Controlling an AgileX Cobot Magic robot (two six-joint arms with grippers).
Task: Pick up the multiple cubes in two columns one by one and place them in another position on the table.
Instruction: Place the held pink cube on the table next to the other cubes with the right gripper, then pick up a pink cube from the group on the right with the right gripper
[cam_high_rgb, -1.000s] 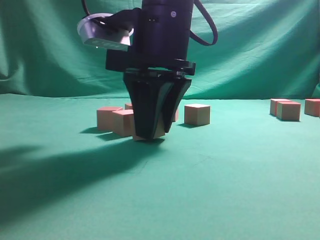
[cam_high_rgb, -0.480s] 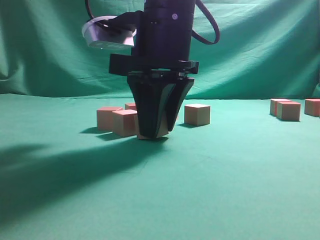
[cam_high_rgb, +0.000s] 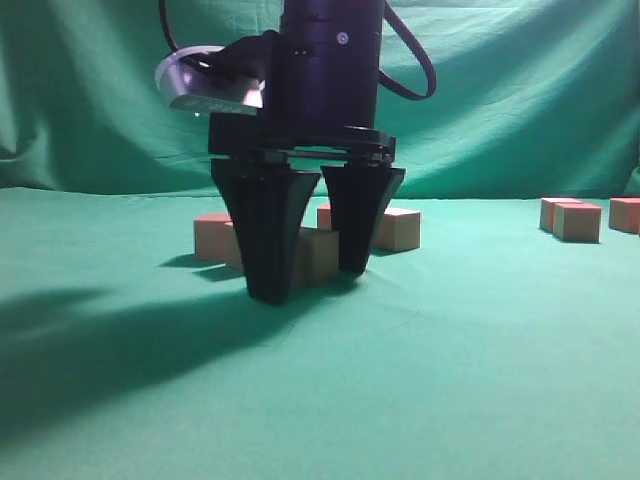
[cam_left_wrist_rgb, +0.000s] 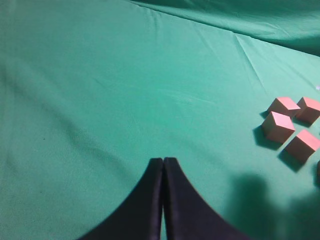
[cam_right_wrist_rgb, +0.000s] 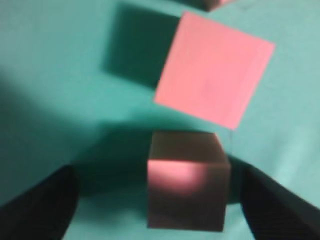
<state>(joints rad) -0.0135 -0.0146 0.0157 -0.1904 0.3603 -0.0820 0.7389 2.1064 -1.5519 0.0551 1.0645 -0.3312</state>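
Right gripper (cam_high_rgb: 305, 270) is being held spread around a cube (cam_high_rgb: 318, 255) resting on the table (cam_high_rgb: 450, 350), apparently just released. Left gripper (cam_left_wrist_rgb: 163, 162) is being kept pressed together. Next, lifting clear is being called for, without nudging neighbouring cubes (cam_high_rgb: 395, 228).

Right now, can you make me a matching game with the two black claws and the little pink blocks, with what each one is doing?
Things:
1. black right claw
2. black left claw
3. small pinkish-tan cube nearest the right wrist camera
4. pinkish cubes at the exterior view's right edge

States:
A. shut, above the bare green cloth table
B. resting between two open fingers
C. open
D. grouped well apart from the open claw

Pairs: 1-C, 2-A, 3-B, 4-D
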